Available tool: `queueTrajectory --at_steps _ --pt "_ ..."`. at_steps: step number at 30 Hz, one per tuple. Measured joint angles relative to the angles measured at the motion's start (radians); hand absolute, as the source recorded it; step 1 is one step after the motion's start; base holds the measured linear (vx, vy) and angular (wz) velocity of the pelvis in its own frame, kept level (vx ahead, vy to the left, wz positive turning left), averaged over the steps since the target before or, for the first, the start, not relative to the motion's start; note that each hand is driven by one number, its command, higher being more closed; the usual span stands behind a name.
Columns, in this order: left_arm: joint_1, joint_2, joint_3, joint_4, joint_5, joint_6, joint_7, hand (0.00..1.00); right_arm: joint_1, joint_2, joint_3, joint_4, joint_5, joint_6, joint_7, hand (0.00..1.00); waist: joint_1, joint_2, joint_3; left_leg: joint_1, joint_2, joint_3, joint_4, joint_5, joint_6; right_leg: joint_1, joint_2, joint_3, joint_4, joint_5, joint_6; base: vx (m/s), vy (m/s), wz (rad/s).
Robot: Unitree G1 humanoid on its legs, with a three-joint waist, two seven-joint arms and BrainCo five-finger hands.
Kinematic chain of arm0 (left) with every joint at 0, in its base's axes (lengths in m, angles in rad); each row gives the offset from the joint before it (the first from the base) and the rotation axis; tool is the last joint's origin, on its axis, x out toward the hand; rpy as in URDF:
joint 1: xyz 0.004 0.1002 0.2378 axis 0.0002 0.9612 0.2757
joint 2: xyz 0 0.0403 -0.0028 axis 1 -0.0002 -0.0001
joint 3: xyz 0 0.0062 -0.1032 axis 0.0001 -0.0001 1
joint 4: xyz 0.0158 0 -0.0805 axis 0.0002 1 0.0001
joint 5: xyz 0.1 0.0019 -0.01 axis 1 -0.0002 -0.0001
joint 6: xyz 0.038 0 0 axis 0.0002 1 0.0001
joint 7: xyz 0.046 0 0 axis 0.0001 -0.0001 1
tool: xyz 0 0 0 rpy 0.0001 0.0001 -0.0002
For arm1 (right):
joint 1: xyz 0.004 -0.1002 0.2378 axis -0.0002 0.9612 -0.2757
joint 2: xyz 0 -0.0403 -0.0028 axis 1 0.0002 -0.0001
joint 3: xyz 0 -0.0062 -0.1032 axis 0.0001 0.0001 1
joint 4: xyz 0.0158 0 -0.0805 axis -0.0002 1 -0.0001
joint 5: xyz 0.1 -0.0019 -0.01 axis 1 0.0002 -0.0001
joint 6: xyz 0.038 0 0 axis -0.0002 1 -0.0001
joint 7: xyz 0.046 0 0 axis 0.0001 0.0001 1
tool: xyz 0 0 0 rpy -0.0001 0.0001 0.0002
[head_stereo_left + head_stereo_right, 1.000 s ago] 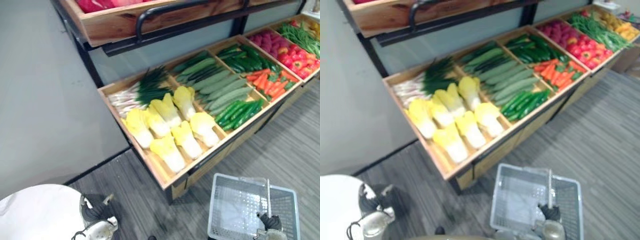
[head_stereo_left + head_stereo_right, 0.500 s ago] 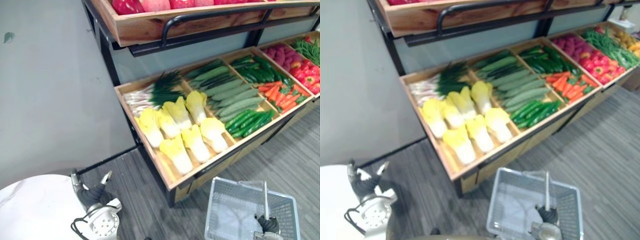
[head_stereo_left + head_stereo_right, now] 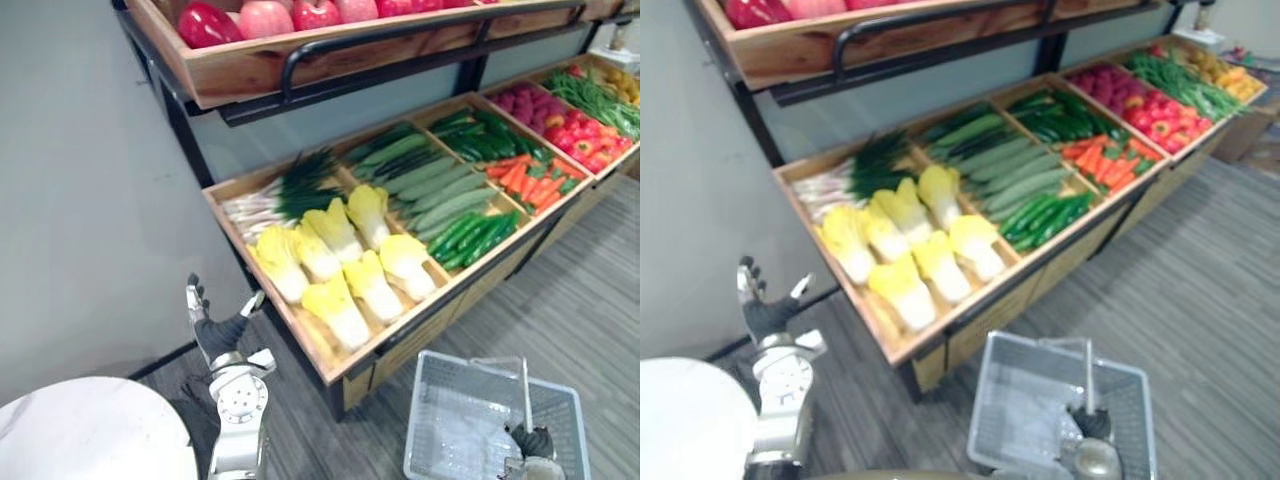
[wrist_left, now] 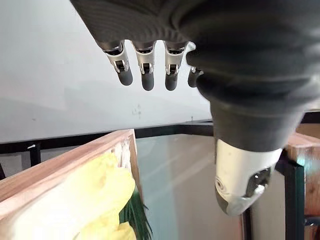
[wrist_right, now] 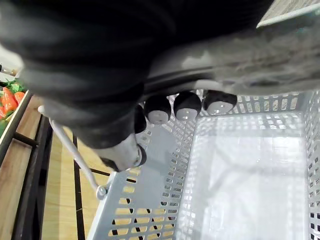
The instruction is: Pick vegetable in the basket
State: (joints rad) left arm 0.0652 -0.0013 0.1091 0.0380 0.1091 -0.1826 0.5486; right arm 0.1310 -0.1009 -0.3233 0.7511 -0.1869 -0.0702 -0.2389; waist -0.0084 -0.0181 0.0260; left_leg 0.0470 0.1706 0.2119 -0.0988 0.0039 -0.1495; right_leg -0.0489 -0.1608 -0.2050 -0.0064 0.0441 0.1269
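Veg is all in the wooden display tray (image 3: 318, 345), none in the basket (image 3: 455, 420).
- Yellow-white cabbages (image 3: 340, 265) fill the tray's near-left compartment, green onions (image 3: 285, 190) behind them.
- To the right: long pale cucumbers (image 3: 440, 190), small dark ones (image 3: 478, 232) in front, then carrots (image 3: 530, 180), with red peppers (image 3: 590, 135) at the far right.
- Basket is grey perforated plastic and sits low in front of the tray, over the floor (image 3: 590, 290). Its inside is bare.
- The right robot hand (image 3: 530, 445) is clamped on the basket's upright handle (image 3: 524, 395). The right wrist view shows its fingers (image 5: 187, 105) curled round the grey bar, basket mesh just below.
- The left robot hand (image 3: 220, 335) is raised near the tray's left edge, clear of the wood and holding nothing. Its fingers (image 4: 145, 70) are straight and spread, thumb out to the side. The left wrist view shows a tray corner and a cabbage past them.
- Upper shelf above the tray holds apples (image 3: 290, 15).
- Grey wall (image 3: 80, 180) on the left.
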Motion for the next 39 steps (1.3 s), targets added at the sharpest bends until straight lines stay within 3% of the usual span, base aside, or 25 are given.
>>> queueTrajectory --at_steps 3,15,29,39 --pt "-0.012 0.007 -0.023 0.044 -0.030 0.003 0.001 0.00 -0.013 0.000 0.011 0.002 -0.009 0.001 -0.001 1.00 -0.015 -0.001 0.001 -0.001 -0.001 0.010 0.002 -0.001 -0.001 -0.002 0.002 0.009 -0.016 0.008 -0.001 0.01 0.004 -0.07" --pt "-0.137 0.008 -0.084 0.212 -0.136 0.021 0.036 0.00 -0.052 0.000 0.020 0.002 -0.010 0.006 -0.036 1.00 -0.018 -0.017 0.045 -0.027 -0.001 0.042 0.004 -0.003 -0.003 -0.040 0.008 0.040 -0.035 0.028 -0.004 0.00 -0.003 -0.09" --pt "-0.199 0.007 -0.216 0.233 -0.148 0.023 0.033 0.00 -0.083 0.000 0.030 -0.003 -0.009 0.014 -0.049 1.00 -0.022 -0.018 0.073 -0.040 0.000 0.053 0.004 -0.007 -0.008 -0.070 0.012 0.056 -0.037 0.034 -0.006 0.01 -0.003 -0.03" --pt "-0.199 0.005 -0.318 0.231 -0.168 0.023 -0.007 0.00 -0.089 0.000 0.029 -0.003 -0.009 0.014 -0.079 1.00 -0.021 -0.014 0.083 -0.046 0.001 0.061 0.004 -0.009 -0.009 -0.088 0.013 0.070 -0.028 0.033 -0.006 0.00 -0.005 -0.03"
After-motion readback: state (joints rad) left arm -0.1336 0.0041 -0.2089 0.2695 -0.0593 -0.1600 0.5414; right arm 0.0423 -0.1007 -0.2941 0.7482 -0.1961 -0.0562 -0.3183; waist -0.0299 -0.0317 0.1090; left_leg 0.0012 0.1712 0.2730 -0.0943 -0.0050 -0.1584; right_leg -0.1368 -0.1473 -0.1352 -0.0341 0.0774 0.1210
